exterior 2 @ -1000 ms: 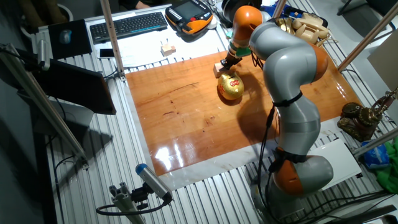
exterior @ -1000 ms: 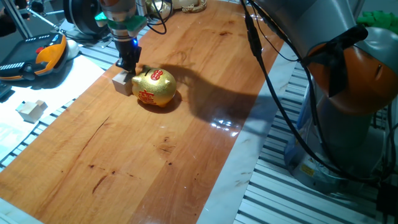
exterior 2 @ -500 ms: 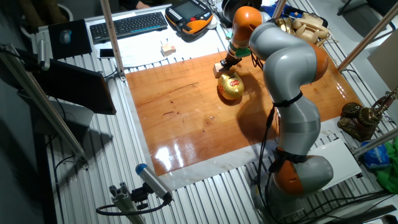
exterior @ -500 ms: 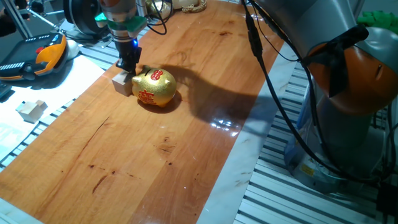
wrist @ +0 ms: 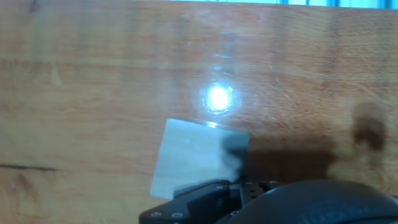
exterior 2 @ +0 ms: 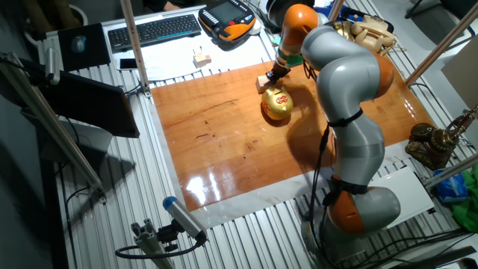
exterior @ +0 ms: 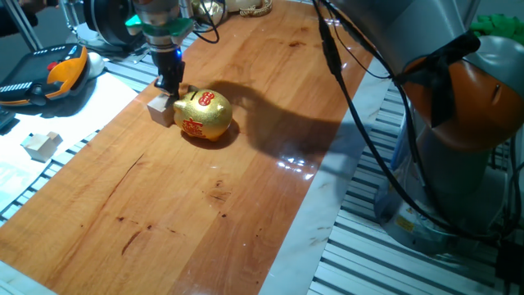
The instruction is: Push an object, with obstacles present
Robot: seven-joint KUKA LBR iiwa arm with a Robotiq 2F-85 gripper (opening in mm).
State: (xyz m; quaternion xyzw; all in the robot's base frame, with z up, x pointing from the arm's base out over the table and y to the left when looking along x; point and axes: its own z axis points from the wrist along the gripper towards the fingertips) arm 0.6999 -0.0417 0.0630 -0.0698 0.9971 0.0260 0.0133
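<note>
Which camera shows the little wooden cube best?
The hand view: the wooden cube looks big there, partly under the gripper. One fixed view shows it small beside the golden piggy bank; the other shows it small there too.

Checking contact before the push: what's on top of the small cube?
The gripper sits right over the wooden cube, beside the golden piggy bank. Actual contact is hidden; in the hand view only its shadow crosses the cube's top.
</note>
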